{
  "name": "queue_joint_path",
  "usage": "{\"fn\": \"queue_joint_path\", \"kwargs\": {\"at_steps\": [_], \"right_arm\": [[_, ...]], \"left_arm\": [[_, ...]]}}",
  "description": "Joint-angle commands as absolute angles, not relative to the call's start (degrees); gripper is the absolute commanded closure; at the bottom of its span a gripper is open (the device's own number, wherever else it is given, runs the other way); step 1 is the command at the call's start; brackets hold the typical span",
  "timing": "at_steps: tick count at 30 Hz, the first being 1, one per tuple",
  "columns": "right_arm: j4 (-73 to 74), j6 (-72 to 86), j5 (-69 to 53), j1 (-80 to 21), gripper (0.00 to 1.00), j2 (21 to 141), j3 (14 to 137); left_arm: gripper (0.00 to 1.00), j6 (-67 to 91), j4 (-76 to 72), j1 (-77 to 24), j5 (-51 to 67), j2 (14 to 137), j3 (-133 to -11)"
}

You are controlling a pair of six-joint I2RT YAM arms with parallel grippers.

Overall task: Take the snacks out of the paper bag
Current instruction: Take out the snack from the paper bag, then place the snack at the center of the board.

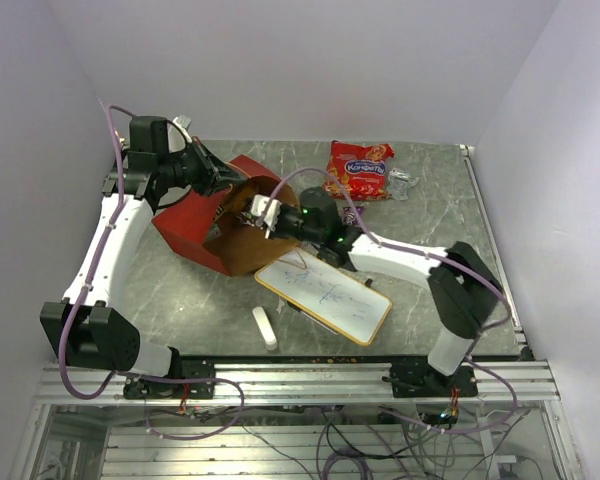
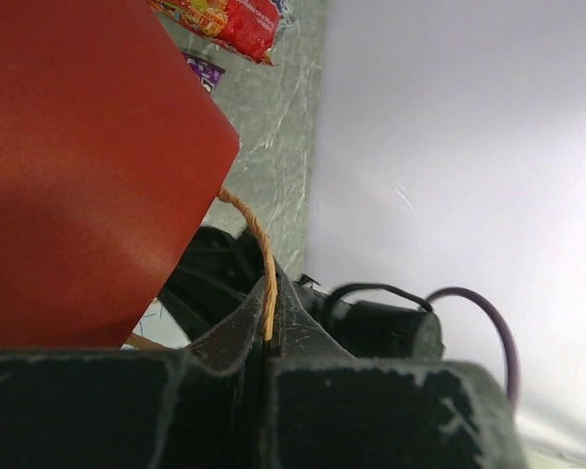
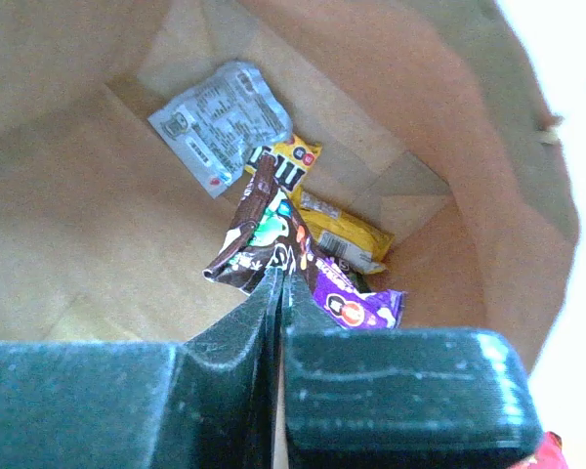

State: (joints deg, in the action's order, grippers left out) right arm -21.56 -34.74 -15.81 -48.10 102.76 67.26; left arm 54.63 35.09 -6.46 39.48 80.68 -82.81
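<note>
Now the tall red paper bag (image 1: pixel 195 228) lies on its side on the grey stone bench (image 1: pixel 180 300). Its open mouth faces the right arm, and its brown inside shows.

The left pincer (image 2: pixel 272 293) is at the far side of the bag. Its two fingers are squeezed tight on the thin twine loop handle (image 2: pixel 260 234) of the bag.

The right pincer (image 3: pixel 278 283) is inside the mouth of the bag. It is pinched closed on the end of a small brown candy pack (image 3: pixel 264 230). More snacks lie at the bottom of the bag. A flat silvery wrapper (image 3: pixel 220 122) lies furthest in. A small yellow candy pack (image 3: pixel 350 237) lies just beside the brown one. A small purple candy pack (image 3: pixel 359 308) lies close to the pincer.

Some snacks are out on the bench. A big red-orange crinkly bag with blue letters (image 1: pixel 360 170) lies near the far edge. A little shiny wrapper (image 1: pixel 402 183) lies just beside it. Another small purple pack (image 2: pixel 204 70) lies between it and the paper bag.

A white board with a wooden rim (image 1: pixel 325 298) lies under the right arm. A small white eraser stick (image 1: pixel 265 328) lies near it, close to the front edge.
</note>
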Motion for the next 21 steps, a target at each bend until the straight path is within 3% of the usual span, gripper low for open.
{"fn": "queue_joint_path", "kwargs": {"at_steps": [1,8,13,17,21], "right_arm": [[-19.9,-28.0,-14.9,-47.5,1.0,92.6,62.2],[-7.9,-15.8,-9.0,-45.9,1.0,75.2,53.5],[2.3,-1.9,7.6,-43.4,1.0,65.3,51.5],[13.3,11.0,21.0,-38.8,1.0,64.9,54.6],[22.6,25.0,24.0,-31.3,1.0,70.9,60.4]], "left_arm": [[0.93,54.8,31.3,-6.3,41.6,78.5,-82.5],[0.93,54.0,30.2,-6.3,42.0,79.3,-82.3],[0.93,52.1,31.4,-6.2,41.9,79.6,-82.9],[0.93,50.7,33.0,-6.2,42.2,79.6,-83.4],[0.93,51.1,32.4,-6.2,42.9,79.4,-82.9]]}}
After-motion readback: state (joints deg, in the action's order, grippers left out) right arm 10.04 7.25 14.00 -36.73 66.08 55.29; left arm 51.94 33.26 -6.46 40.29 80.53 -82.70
